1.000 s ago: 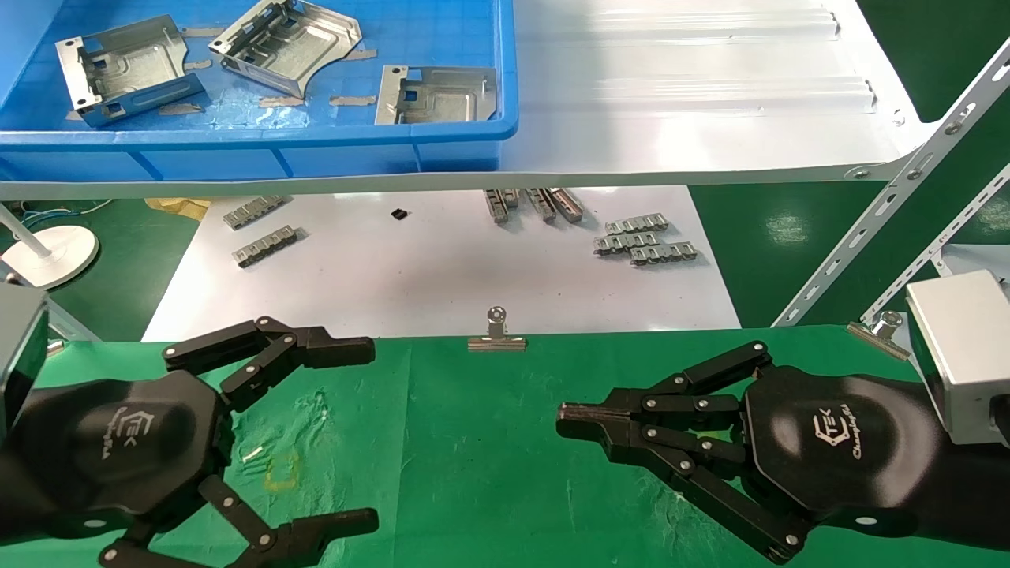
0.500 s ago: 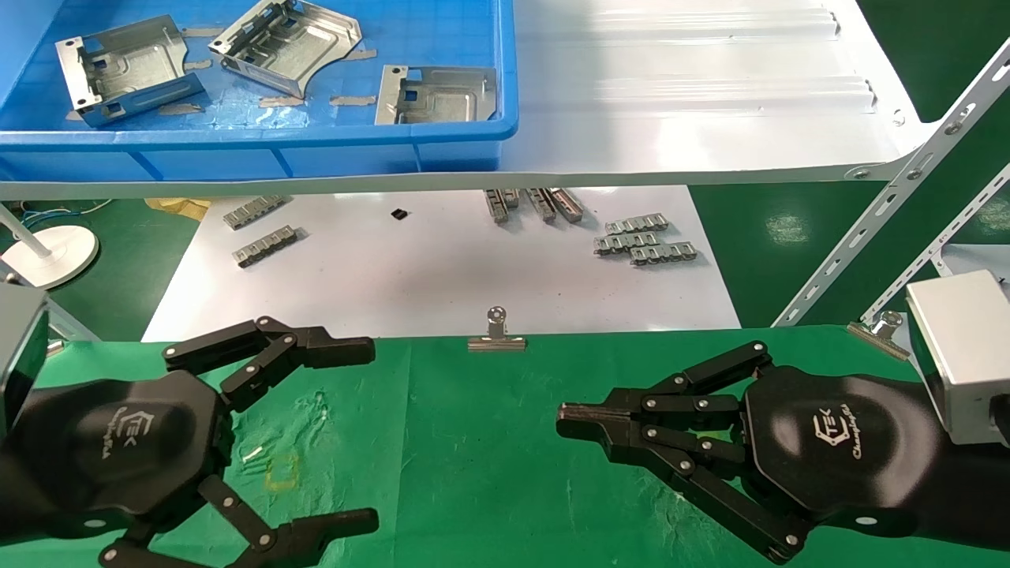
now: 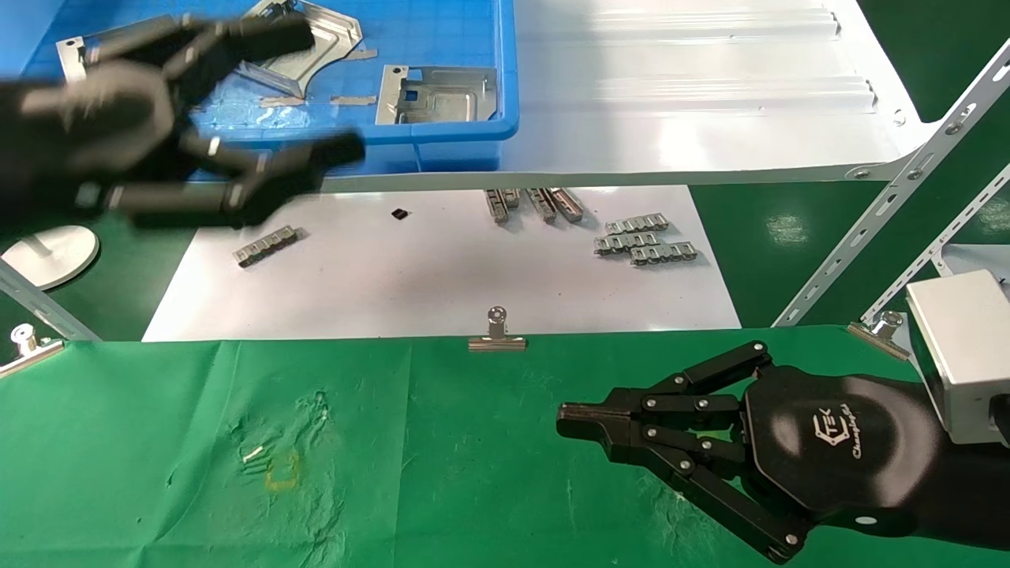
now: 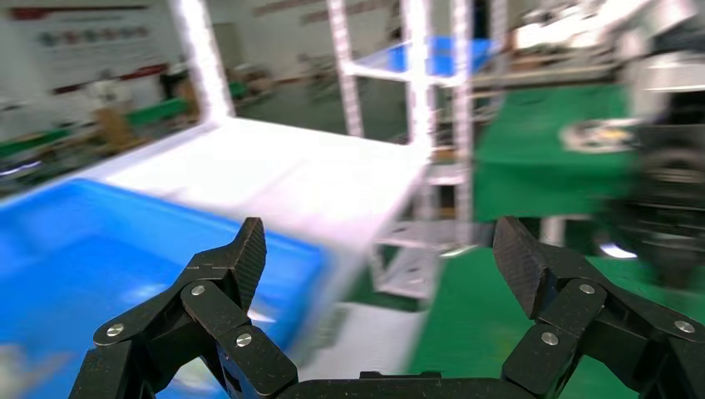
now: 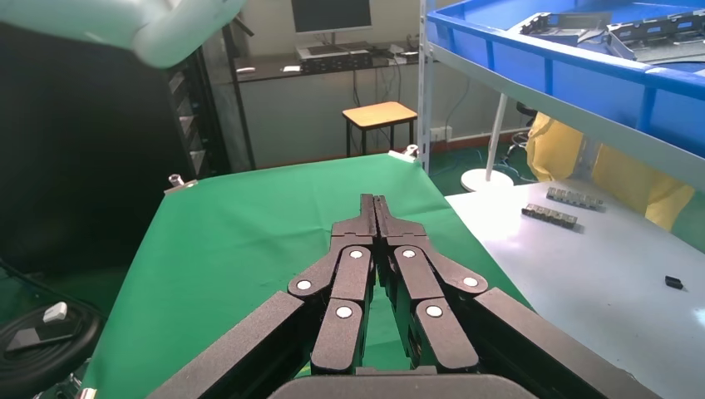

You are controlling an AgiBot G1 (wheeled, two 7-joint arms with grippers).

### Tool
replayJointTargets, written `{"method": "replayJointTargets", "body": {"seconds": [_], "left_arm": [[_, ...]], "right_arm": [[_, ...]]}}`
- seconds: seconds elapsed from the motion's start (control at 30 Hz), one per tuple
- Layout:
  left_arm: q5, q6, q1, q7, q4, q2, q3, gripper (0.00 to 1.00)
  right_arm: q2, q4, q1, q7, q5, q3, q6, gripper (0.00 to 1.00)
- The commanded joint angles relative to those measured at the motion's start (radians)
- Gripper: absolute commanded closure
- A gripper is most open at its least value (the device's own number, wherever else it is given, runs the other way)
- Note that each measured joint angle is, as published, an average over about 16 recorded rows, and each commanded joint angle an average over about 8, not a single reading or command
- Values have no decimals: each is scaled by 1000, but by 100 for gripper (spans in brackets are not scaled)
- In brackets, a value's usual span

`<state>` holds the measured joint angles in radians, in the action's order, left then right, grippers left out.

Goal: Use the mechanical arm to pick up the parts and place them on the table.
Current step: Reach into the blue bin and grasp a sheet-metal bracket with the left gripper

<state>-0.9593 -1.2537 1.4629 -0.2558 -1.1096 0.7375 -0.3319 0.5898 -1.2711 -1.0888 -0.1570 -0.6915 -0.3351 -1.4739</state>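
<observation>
Three silver parts lie in a blue bin (image 3: 442, 134) on the white shelf: one at the bin's right (image 3: 438, 95), one in the middle (image 3: 319, 35), and one at the left (image 3: 69, 49) mostly hidden by my left gripper. My left gripper (image 3: 327, 91) is open and empty, raised in front of the bin's front wall and blurred by motion; in the left wrist view (image 4: 380, 241) its jaws stand wide apart with nothing between them. My right gripper (image 3: 564, 420) is shut and empty, low over the green table (image 3: 442, 457) at the right; it also shows in the right wrist view (image 5: 374, 204).
The white shelf (image 3: 694, 102) overhangs a white sheet (image 3: 442, 276) with small grey strips (image 3: 643, 241). A binder clip (image 3: 495, 335) sits on the table's far edge. Slanted shelf struts (image 3: 868, 229) stand at the right. A white round base (image 3: 51, 252) is at the left.
My left gripper has risen from the table at the lower left to the blue bin at the upper left, still open. The right arm has not moved.
</observation>
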Motion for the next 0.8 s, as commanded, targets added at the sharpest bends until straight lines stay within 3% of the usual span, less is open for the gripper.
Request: {"method": "replayJointTargets", "body": {"seconds": [0.03,0.27,0.3,0.33,0.37,0.53,0.57,0.63,0.8], "left_arm": [[-61,39,82,-25,32,23,-25,0],[-398,177,388,-72,406,185,-184,0],[-432,195,419,-76,465,205,-200,5],[-460,211,449,-80,522,224,-214,18],[-484,226,474,-81,575,241,-225,30],[-540,260,559,-62,770,297,-252,93],[-543,259,569,-53,796,304,-254,100],[-547,254,583,-34,838,313,-256,100],[-550,248,606,3,918,333,-259,100]], "right_arm": [[0,0,0,0,0,0,0,100],[0,0,0,0,0,0,0,100],[0,0,0,0,0,0,0,100],[0,0,0,0,0,0,0,98],[0,0,0,0,0,0,0,91],[0,0,0,0,0,0,0,28],[0,0,0,0,0,0,0,16],[0,0,0,0,0,0,0,0],[0,0,0,0,0,-1,0,0]]}}
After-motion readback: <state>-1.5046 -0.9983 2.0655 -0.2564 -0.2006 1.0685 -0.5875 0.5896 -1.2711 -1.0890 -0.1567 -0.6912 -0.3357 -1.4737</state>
